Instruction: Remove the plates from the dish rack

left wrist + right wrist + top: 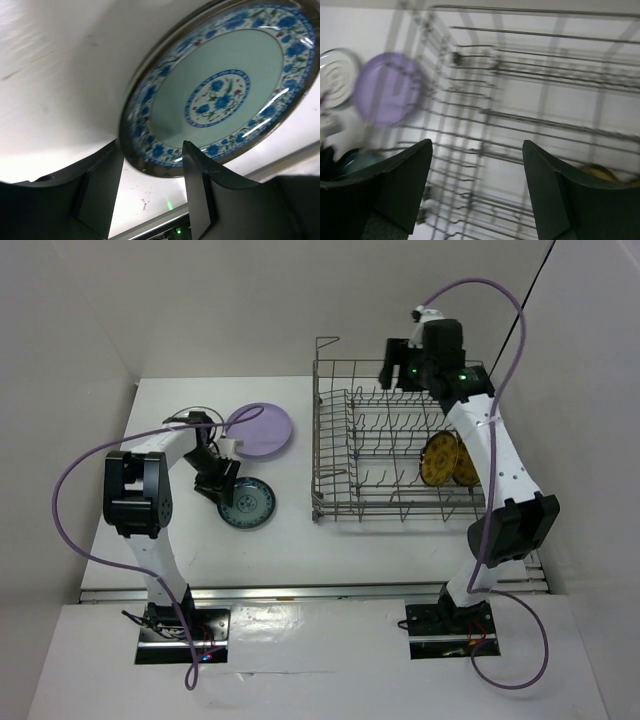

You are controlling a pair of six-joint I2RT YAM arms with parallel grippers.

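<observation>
A teal patterned plate (248, 504) (225, 90) lies flat on the table, left of the dish rack (335, 455). My left gripper (220, 480) (152, 150) is open at the plate's near rim, which sits just beyond the gap between its dark fingers (197, 195). A lavender plate (262, 430) (387, 87) lies flat behind it. Two mustard-yellow plates (440, 460) stand upright in the rack's right end. My right gripper (392, 370) (477, 142) hangs open over the rack's far side, holding nothing; its view is blurred.
The rack's wire tines (520, 115) fill the right wrist view. A pale ringed plate (337, 75) shows left of the lavender one there. White walls close in on three sides of the table (300, 550), and purple cables loop beside both arms.
</observation>
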